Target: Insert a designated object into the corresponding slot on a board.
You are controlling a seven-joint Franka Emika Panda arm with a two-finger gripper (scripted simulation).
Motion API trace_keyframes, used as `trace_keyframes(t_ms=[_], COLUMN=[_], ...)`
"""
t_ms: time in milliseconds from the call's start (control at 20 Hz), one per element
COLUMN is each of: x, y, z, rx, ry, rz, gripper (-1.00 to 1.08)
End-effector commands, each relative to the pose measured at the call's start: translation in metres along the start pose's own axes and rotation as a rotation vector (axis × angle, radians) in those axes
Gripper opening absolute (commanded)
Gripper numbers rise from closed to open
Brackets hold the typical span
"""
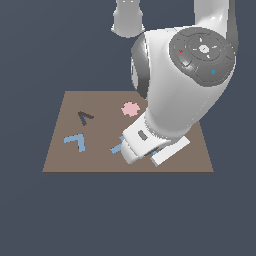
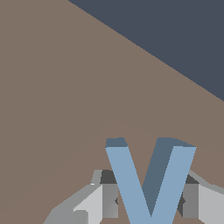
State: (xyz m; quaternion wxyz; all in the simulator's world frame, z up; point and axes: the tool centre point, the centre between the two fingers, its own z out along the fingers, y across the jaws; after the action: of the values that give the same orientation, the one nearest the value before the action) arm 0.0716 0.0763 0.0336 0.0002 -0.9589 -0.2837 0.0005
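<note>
In the wrist view the light-blue V-shaped piece (image 2: 127, 183) sits between my gripper (image 2: 150, 199). One grey finger pad (image 2: 109, 199) presses each outer arm of the piece, so the gripper is shut on it, just above the brown board (image 2: 65, 109). In the exterior view the hand (image 1: 142, 142) is low over the board (image 1: 65, 160) at its near middle, and the fingers are hidden. A light-blue bit (image 1: 117, 148) sticks out beside the hand. The small dark V-shaped slot (image 1: 85, 117) lies on the exterior view's left part of the board, apart from the gripper.
A blue L-shaped piece (image 1: 75, 141) lies on the board below the slot. A pink round spot (image 1: 130, 108) is near the board's far middle. The big white arm (image 1: 185, 85) hides the exterior view's right part of the board.
</note>
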Motion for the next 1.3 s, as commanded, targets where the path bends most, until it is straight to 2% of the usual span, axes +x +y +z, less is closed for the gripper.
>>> trace_keyframes(t_ms=[0,350,900,1250], x=[-0.012,-0.063,-0.153,-0.193], y=[0.006,0.029,0.083,0.114], z=[0.000,-0.002,-0.004,-0.006], rx=[0.000,-0.001,-0.001,-0.002], ry=[0.000,0.000,0.000,0.000], rz=[-0.013,-0.071,-0.181,-0.233], gripper=[-1.00,-1.00,-1.00,-1.00])
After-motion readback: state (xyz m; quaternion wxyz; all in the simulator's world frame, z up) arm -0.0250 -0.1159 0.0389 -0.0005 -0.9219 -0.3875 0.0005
